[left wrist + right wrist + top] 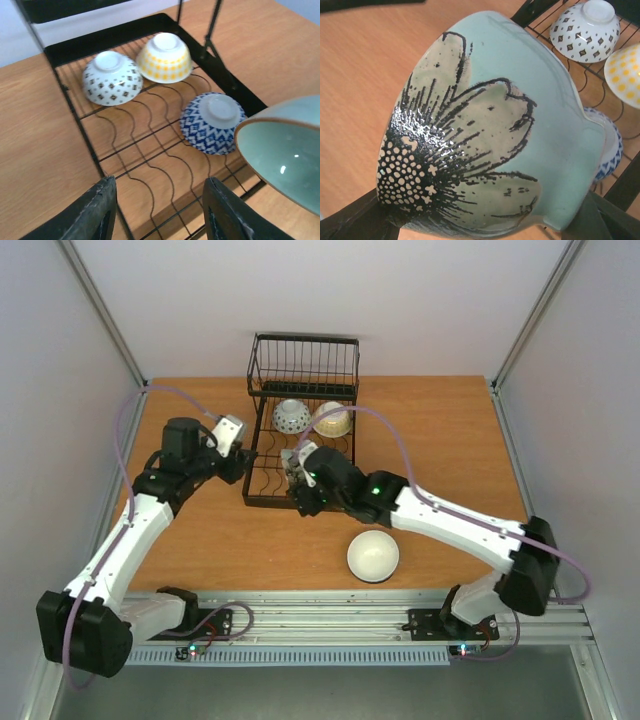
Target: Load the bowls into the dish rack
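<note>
Celadon bowl (490, 125) is clamped in the right gripper (301, 488) at the near edge of the dish rack (300, 365), tilted with its opening turned left. Free slots lie just left of it. Contact with the blue bowl (212, 122) beyond cannot be determined. The left gripper (160, 215) is open, left of the rack. From above, the held bowl is partly hidden by the right arm.

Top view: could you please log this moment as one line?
right end effector: shut on green bowl, at rack | left end effector: open | racked: dotted bowl, yellow bowl, blue bowl | table: white bowl
</note>
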Robot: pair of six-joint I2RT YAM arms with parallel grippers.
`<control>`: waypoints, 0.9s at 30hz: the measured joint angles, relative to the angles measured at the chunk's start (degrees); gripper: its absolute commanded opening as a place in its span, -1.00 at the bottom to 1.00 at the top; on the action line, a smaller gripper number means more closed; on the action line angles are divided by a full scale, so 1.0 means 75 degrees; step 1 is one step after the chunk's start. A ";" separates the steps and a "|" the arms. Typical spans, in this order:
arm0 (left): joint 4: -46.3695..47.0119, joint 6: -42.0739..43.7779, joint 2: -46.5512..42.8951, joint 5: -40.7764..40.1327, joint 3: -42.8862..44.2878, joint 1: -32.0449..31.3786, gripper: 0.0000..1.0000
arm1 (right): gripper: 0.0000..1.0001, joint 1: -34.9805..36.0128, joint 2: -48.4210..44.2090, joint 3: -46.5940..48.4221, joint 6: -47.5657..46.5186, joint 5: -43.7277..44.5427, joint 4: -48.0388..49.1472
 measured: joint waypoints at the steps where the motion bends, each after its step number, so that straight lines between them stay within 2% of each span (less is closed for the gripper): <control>1: 0.0029 -0.0047 -0.0009 0.0000 -0.0023 0.0128 -0.03 | -0.97 0.0000 0.0289 0.0213 -0.0175 0.0079 -0.0058; 5: 0.0149 -0.0245 -0.0015 0.0023 -0.0087 0.0495 -0.02 | -0.97 0.0000 0.1384 0.1139 -0.0831 0.0411 -0.0361; 11: 0.0187 -0.0440 -0.0017 0.0187 -0.0102 0.0586 -0.01 | -0.97 0.0000 0.3002 0.2576 -0.1716 0.0950 -0.0673; 17: 0.0169 -0.0533 -0.0015 0.0093 -0.0152 0.0734 0.00 | -0.97 -0.0035 0.4707 0.4269 -0.2515 0.2020 -0.1122; 23: 0.0239 -0.0629 0.0157 -0.0437 -0.0201 0.1014 -0.01 | -0.97 -0.0067 0.5826 0.5773 -0.3048 0.2949 -0.1880; 27: 0.0233 -0.0670 0.0251 -0.0597 -0.0256 0.1046 -0.01 | -0.97 -0.0149 0.6237 0.6242 -0.3223 0.3369 -0.2218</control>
